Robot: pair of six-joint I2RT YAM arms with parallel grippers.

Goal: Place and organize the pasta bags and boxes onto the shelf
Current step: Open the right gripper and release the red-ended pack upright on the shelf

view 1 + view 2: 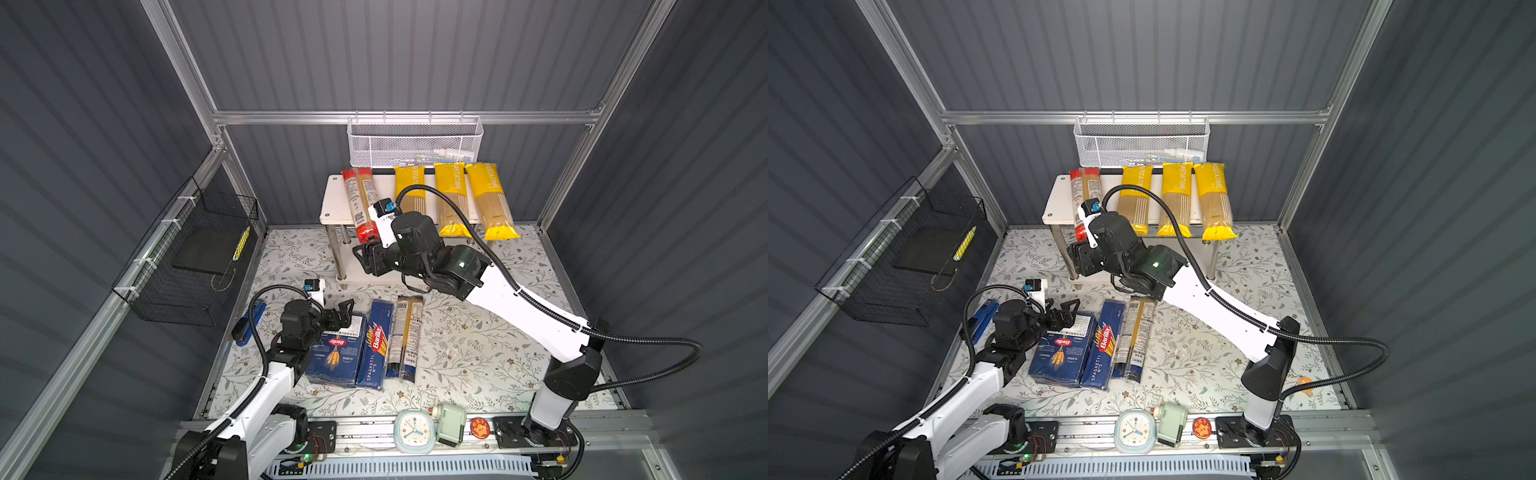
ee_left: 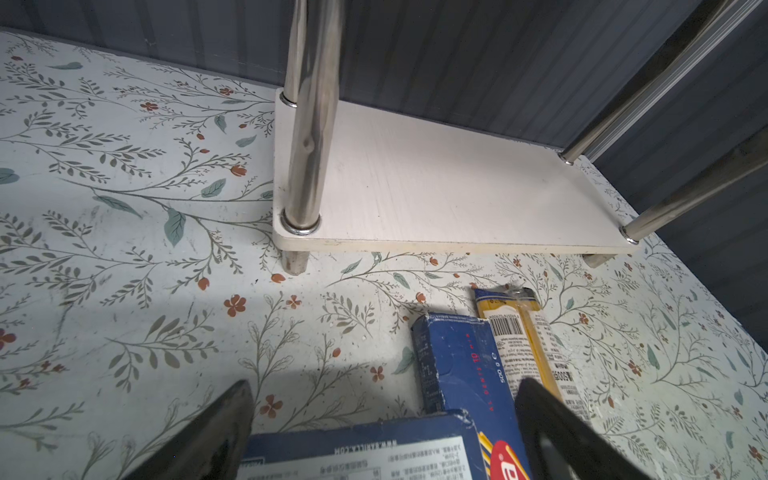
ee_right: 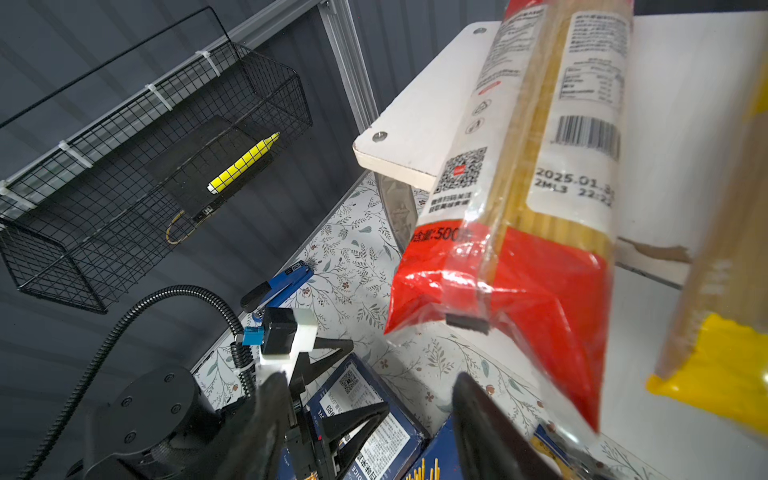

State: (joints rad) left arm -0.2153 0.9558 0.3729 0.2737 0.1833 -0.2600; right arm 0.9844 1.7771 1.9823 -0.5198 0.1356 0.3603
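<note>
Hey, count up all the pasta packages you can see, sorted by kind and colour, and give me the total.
Yellow PASTATIME bags: 3
Clear bag with red ends: 1
Clear bag with dark ends: 1
Dark blue Barilla boxes: 2
Total: 7

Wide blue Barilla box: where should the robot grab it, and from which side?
Probably its short end nearest the shelf, coming down from above with the left gripper, which hovers open there. The wide Barilla box lies flat, so only its sides are pinchable. The Spaghetti box hugs one long side, leaving that finger little room.
</note>
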